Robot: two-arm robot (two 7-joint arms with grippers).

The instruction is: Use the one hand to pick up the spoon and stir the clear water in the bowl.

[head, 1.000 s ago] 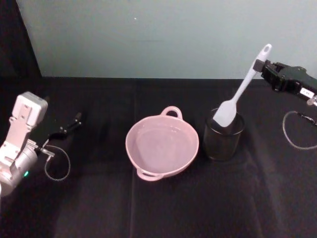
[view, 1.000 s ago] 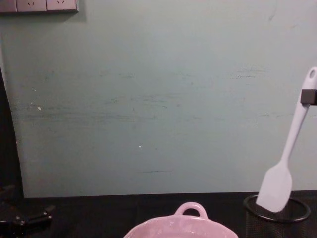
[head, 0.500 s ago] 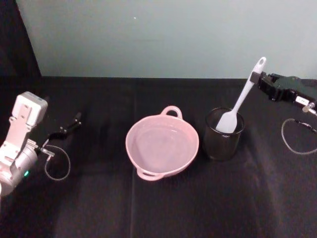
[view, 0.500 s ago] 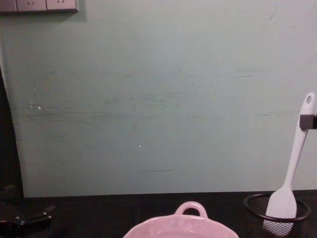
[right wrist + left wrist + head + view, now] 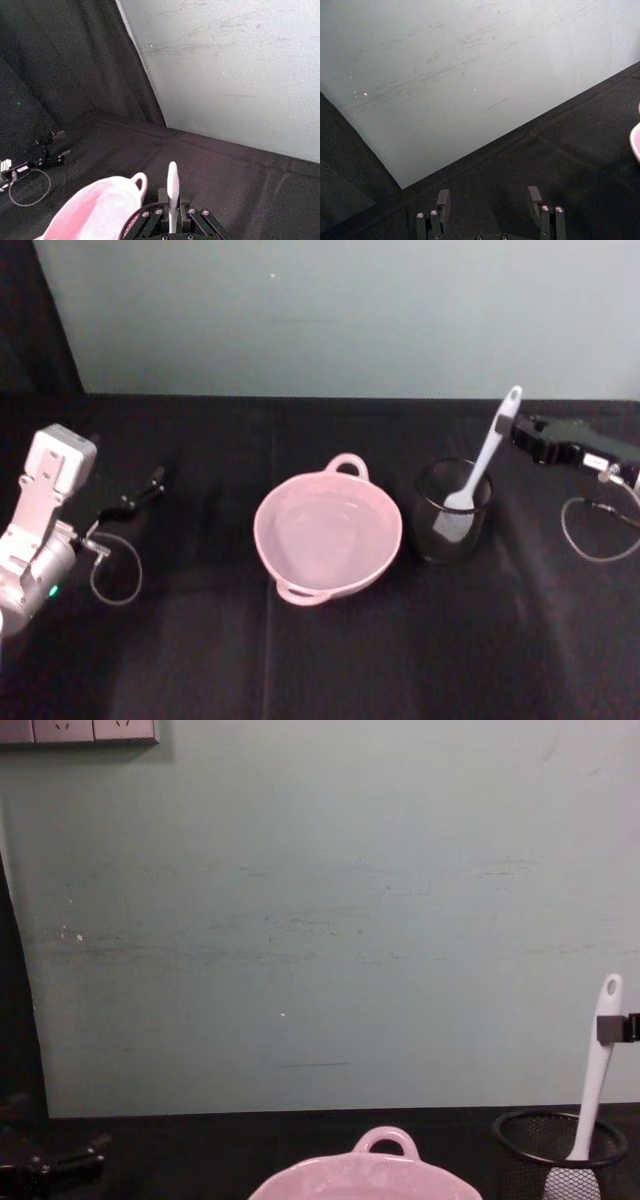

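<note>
Spoon (image 5: 480,472) in mesh cup (image 5: 452,512) (right gripper (image 5: 508,426) gripping)

We saw a black wire-mesh cup (image 5: 452,512) standing upright on the black cloth-covered table (image 5: 320,660), before a pale green wall (image 5: 320,920) carrying white wall sockets (image 5: 80,730).

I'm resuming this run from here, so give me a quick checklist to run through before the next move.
1. Right tool shut on the spoon handle: ok.
2. Spoon blade inside the mesh cup: ok.
3. Spoon in the bowl: not ok.
4. Bowl upright beside the cup, apart from it: ok.
5. Water in the bowl: cannot tell.
6. Left tool open, parked at the table's left side, away from the bowl: ok.
</note>
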